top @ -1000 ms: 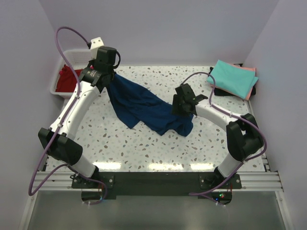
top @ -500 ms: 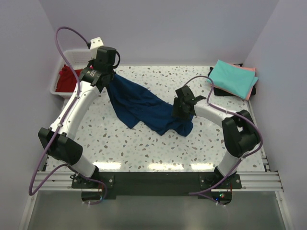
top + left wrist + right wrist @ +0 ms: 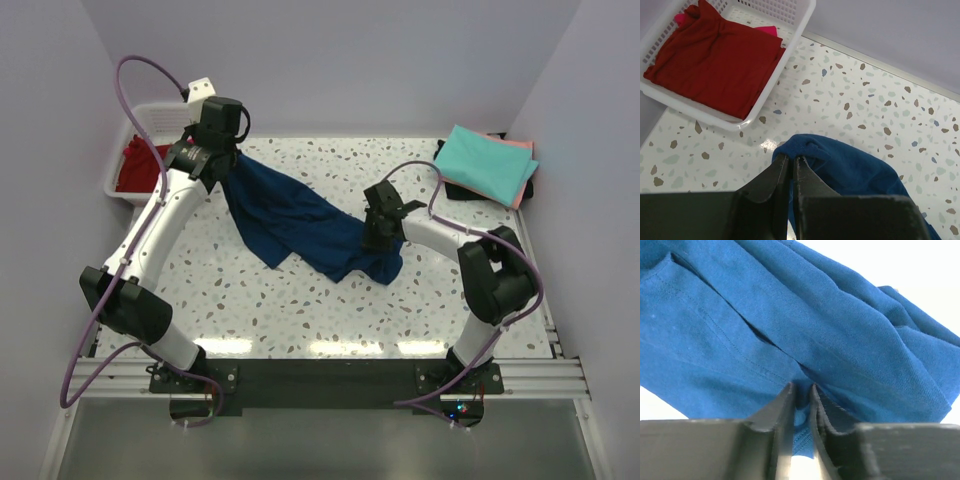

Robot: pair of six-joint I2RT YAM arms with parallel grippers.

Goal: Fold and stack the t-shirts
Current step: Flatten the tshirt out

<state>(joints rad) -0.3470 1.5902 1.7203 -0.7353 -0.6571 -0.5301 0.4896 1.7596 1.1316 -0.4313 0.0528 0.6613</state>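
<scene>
Top external view: the white basket sits at the far left corner of the speckled table, and it serves as the mark for everything else. Inside it lies a red t-shirt, loosely folded. Just right of the basket's near corner, the left gripper hangs over the table with one end of the navy blue t-shirt pinched in it. From there the shirt runs away from the basket in a crumpled, rope-like drape across the middle of the table. Its far end, well apart from the basket, is under the right gripper.

On the side of the table opposite the basket, a folded teal t-shirt lies on top of a salmon-pink t-shirt, of which only an edge shows. A dark item sticks out from under that stack; what it is cannot be told.

The left wrist view shows the left gripper with its jaws drawn narrow on a bunched edge of the navy blue t-shirt. The white basket is up and to the left, holding the red t-shirt and a sliver of pink cloth.

The right wrist view shows the right gripper with its jaws nearly together, a fold of the navy blue t-shirt caught between them. Stitched hems show on the cloth, and the mouse print is out of sight.
</scene>
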